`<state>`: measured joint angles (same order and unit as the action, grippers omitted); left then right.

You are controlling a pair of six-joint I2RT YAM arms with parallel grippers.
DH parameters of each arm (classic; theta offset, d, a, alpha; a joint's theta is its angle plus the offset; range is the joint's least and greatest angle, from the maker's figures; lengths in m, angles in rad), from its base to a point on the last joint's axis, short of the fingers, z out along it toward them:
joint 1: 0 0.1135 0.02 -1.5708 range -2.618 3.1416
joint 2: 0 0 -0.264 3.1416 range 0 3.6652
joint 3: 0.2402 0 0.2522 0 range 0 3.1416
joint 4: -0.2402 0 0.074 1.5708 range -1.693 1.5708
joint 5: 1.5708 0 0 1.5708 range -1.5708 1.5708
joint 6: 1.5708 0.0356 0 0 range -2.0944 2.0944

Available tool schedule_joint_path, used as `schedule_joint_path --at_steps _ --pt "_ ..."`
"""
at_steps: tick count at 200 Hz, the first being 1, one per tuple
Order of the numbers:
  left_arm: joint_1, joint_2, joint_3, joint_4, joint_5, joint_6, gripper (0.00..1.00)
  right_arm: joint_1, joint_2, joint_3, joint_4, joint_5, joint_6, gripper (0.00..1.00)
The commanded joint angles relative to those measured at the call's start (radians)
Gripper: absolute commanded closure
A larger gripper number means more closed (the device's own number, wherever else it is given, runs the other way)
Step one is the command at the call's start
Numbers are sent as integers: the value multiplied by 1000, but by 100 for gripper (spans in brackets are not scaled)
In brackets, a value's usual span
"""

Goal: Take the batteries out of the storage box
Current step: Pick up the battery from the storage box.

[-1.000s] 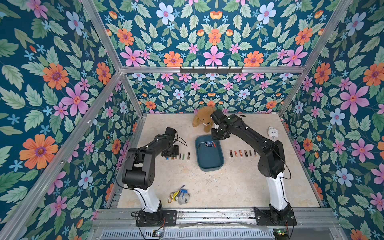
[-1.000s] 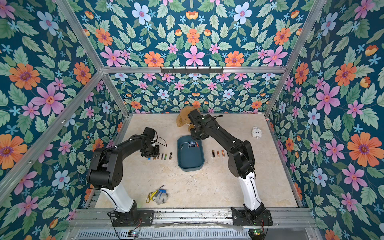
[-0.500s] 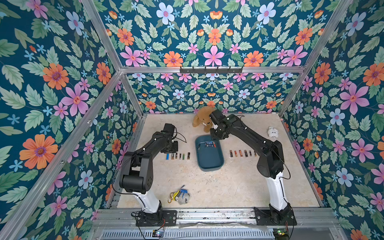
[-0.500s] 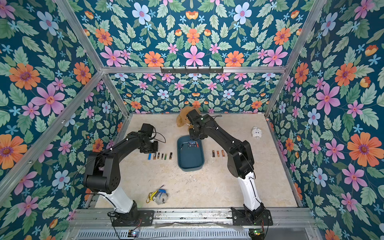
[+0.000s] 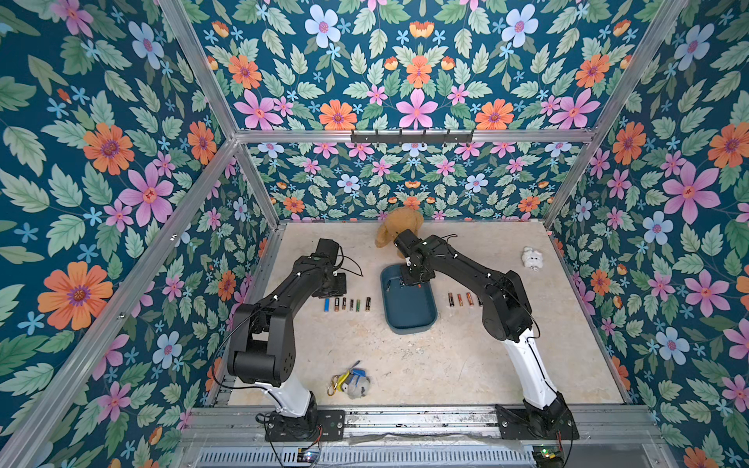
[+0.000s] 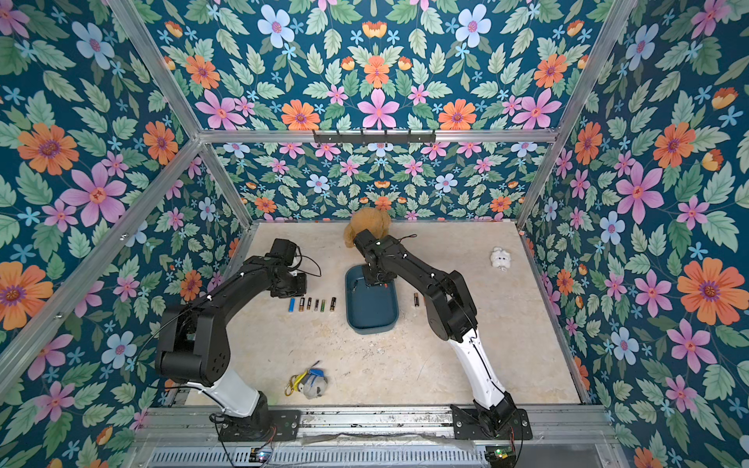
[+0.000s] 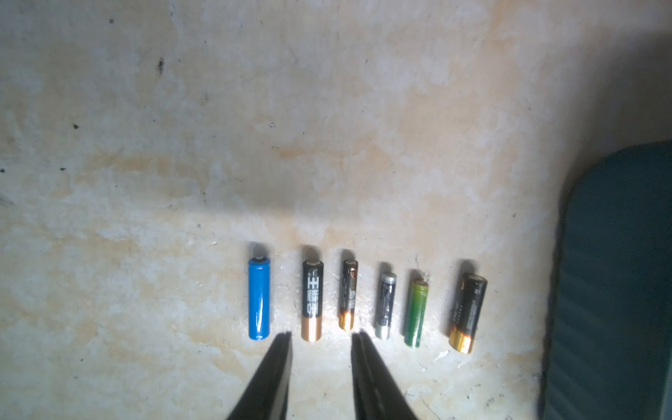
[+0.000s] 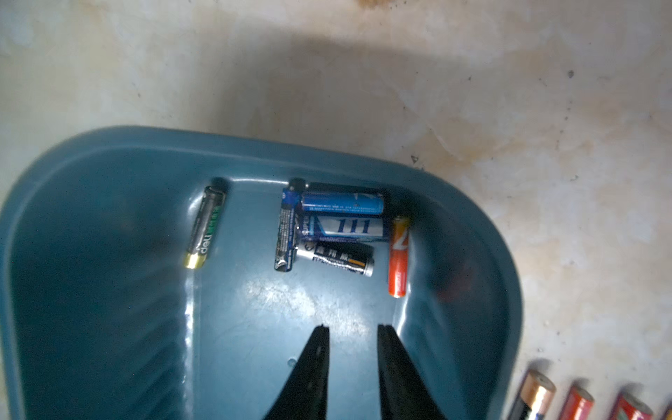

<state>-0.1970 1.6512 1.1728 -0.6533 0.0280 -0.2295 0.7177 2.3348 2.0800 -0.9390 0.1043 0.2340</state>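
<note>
The teal storage box (image 5: 409,314) (image 6: 371,314) lies mid-table. At its far end it holds several batteries: a black-green one (image 8: 205,227), a blue cluster (image 8: 342,225) and an orange one (image 8: 399,256). My right gripper (image 8: 353,327) hangs open and empty over the box floor (image 8: 254,345), short of that cluster. Several batteries lie in a row (image 5: 346,304) on the table left of the box, a blue one (image 7: 259,302) at its end. My left gripper (image 7: 322,335) is open and empty just short of that row. More batteries (image 5: 464,299) lie in a row right of the box.
A brown teddy bear (image 5: 399,231) sits at the back behind the right wrist. A small white toy (image 5: 532,257) lies far right, and a keychain bundle with a yellow carabiner (image 5: 350,385) lies near the front. Flowered walls close three sides.
The left gripper has drawn back from the left end of the row, and the blue battery now shows there. The right gripper has shifted slightly over the box's far end.
</note>
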Motion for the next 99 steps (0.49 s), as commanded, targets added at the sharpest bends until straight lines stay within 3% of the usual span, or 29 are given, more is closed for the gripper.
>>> schedule_joint_path --at_steps 1,99 --pt "1 -11 -10 -5 19 -9 66 1 17 9 16 11 -71 66" --pt "0 -14 -14 -14 12 -12 66 1 51 6 70 -57 -155 58"
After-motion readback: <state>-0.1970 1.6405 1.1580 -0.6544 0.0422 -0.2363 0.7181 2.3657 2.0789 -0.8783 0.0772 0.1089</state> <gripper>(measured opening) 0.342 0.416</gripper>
